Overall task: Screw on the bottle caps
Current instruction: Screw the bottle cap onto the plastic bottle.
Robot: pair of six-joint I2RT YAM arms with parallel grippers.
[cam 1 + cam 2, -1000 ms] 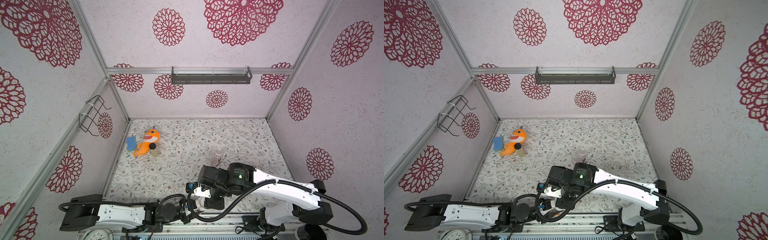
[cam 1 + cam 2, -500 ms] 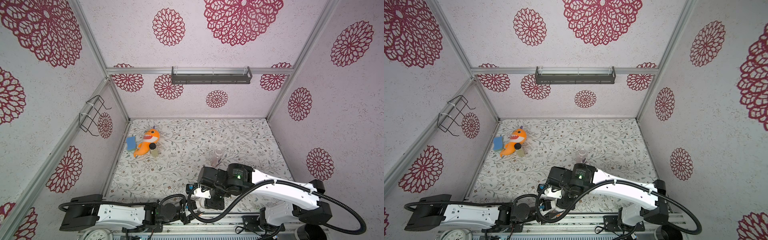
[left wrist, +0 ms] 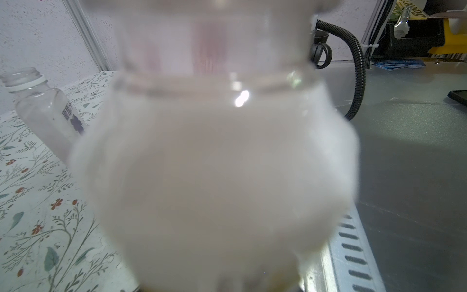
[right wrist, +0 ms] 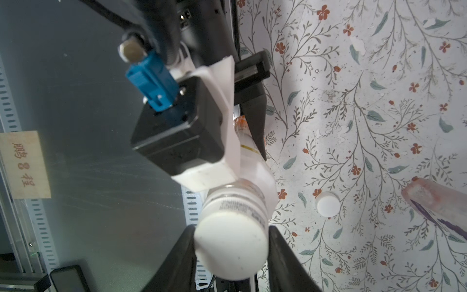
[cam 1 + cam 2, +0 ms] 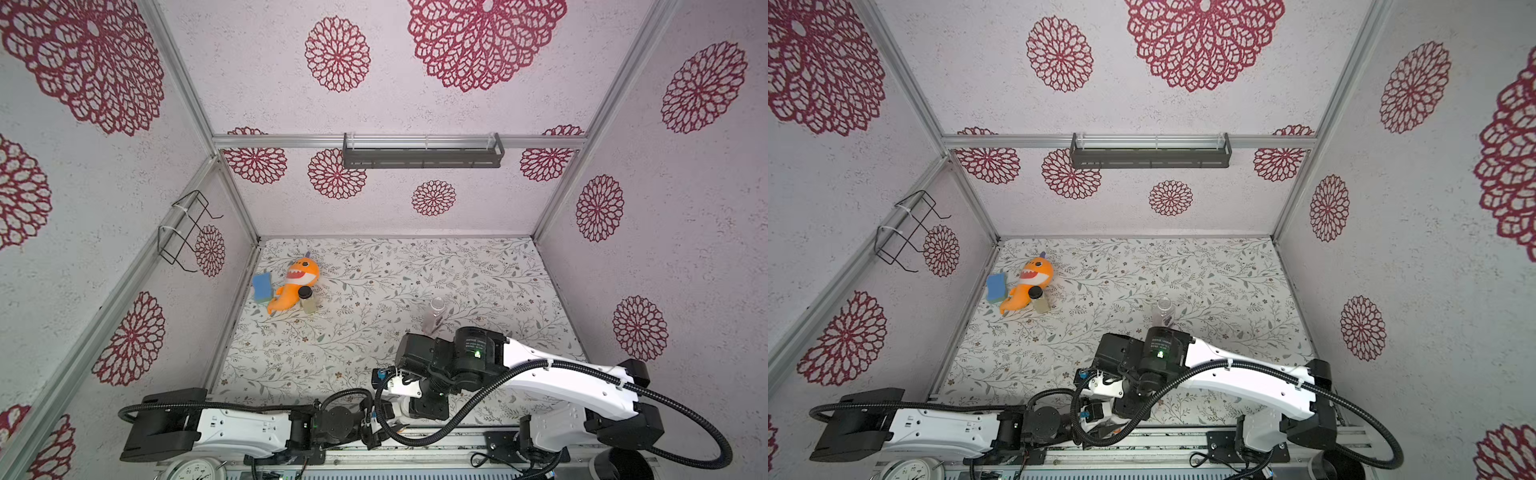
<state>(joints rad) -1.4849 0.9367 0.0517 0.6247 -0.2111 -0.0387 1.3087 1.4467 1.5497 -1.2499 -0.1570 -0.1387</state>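
In the right wrist view my right gripper (image 4: 231, 242) is shut on a white bottle cap (image 4: 227, 249) that sits on the neck of the orange-and-white-label bottle (image 4: 252, 161). One black finger presses each side of the cap. My left gripper (image 5: 395, 415) is shut on that bottle's body at the table's front edge. The bottle fills the left wrist view as a white blur (image 3: 214, 164). A second white cap (image 4: 327, 204) lies loose on the table. The purple grape-label bottle (image 5: 434, 316) (image 5: 1163, 311) (image 3: 48, 108) stands uncapped behind my right wrist.
An orange shark plush (image 5: 293, 284), a blue sponge (image 5: 262, 286) and a small black-lidded jar (image 5: 306, 299) sit at the back left. A wire rack (image 5: 183, 232) hangs on the left wall and a dark shelf (image 5: 422, 151) on the back wall. A metal rail (image 5: 415, 453) runs along the front.
My right gripper's fingers have closed in onto the white cap. Both arms have stayed almost where they were.
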